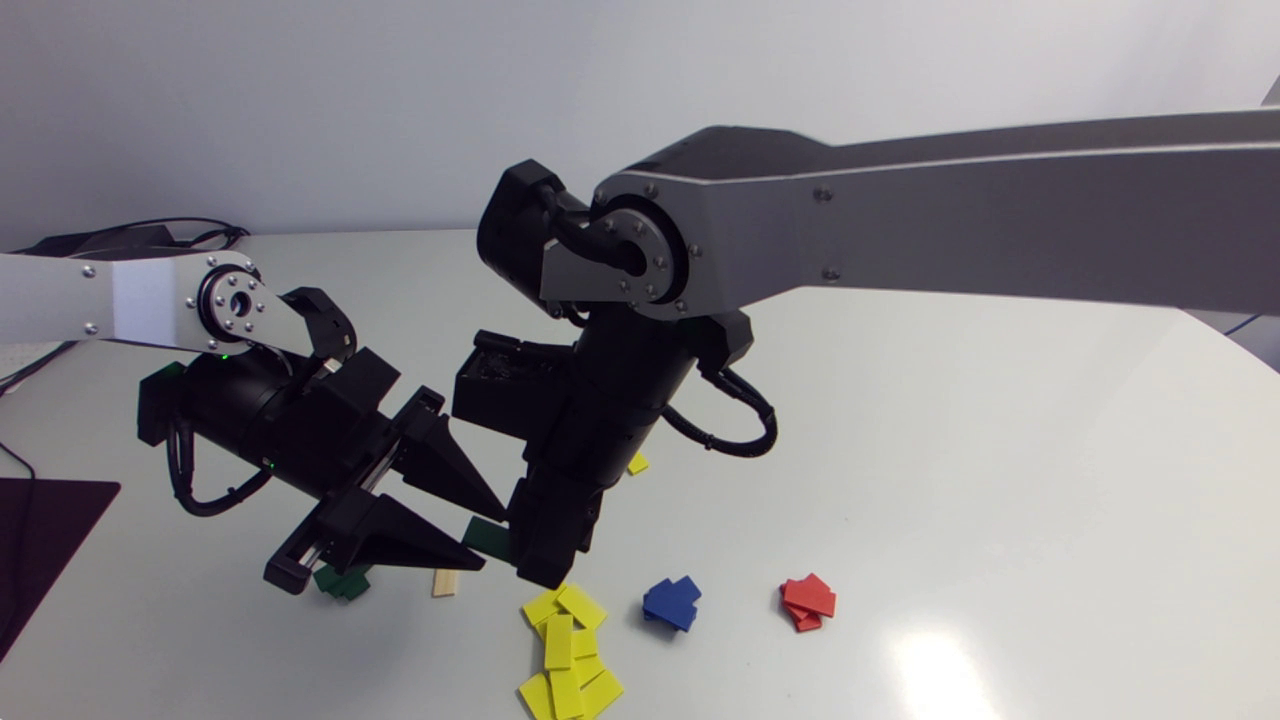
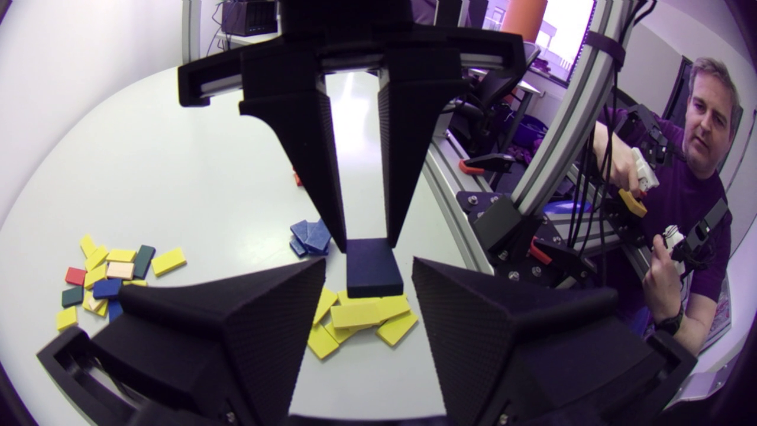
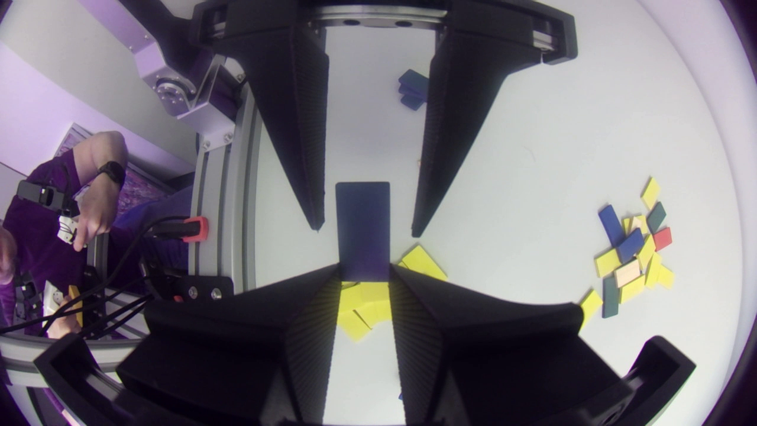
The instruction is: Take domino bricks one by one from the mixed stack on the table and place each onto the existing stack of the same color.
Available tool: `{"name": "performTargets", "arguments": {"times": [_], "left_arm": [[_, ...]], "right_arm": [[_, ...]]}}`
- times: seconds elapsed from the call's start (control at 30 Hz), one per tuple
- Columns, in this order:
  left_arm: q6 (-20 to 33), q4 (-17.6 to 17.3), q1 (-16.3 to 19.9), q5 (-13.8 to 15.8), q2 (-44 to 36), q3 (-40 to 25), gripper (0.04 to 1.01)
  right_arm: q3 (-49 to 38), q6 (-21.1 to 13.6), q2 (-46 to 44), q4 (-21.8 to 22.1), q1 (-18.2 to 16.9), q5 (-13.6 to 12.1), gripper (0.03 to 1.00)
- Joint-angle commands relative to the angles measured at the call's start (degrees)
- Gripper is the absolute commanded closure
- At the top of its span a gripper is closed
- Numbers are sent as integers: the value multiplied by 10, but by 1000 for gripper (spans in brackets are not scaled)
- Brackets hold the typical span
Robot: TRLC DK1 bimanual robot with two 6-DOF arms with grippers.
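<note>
Right pincer (image 3: 364,275) is clamped on a green brick (image 3: 362,228) over the yellow stack (image 1: 567,650) near the tabletop's edge. The wrist views show that hold, and from overhead the brick's end sticks out of the pincer. Left pincer (image 1: 490,540) hangs partly open just beside it and from overhead the right arm masks most of the mixed pile (image 2: 106,278), while the blue stack (image 1: 672,603) and red stack (image 1: 808,602) lie along the same edge.
</note>
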Motion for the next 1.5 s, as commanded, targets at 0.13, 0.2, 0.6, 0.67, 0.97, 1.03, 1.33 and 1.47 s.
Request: {"name": "performTargets", "arguments": {"times": [0.13,0.2,0.6,0.67,0.97,1.03,1.33,1.47], "left_arm": [[65,-47,6,12,22,19,625],[79,-59,6,12,26,21,626],[106,-80,7,22,31,22,693],[107,-74,6,26,29,17,697],[109,-65,10,35,24,7,726],[109,-64,10,34,25,5,726],[110,-62,11,27,25,-3,759],[110,-62,11,27,21,-6,769]], "right_arm": [[4,7,-5,-10,5,-5,831],[4,7,-5,-9,6,-5,831],[6,13,-7,-7,11,-7,857],[5,14,-7,-7,11,-7,856],[4,15,-10,-7,13,-9,856],[5,16,-11,-7,14,-8,856],[3,20,-15,-8,15,-8,856],[4,21,-18,-8,15,-9,856]]}}
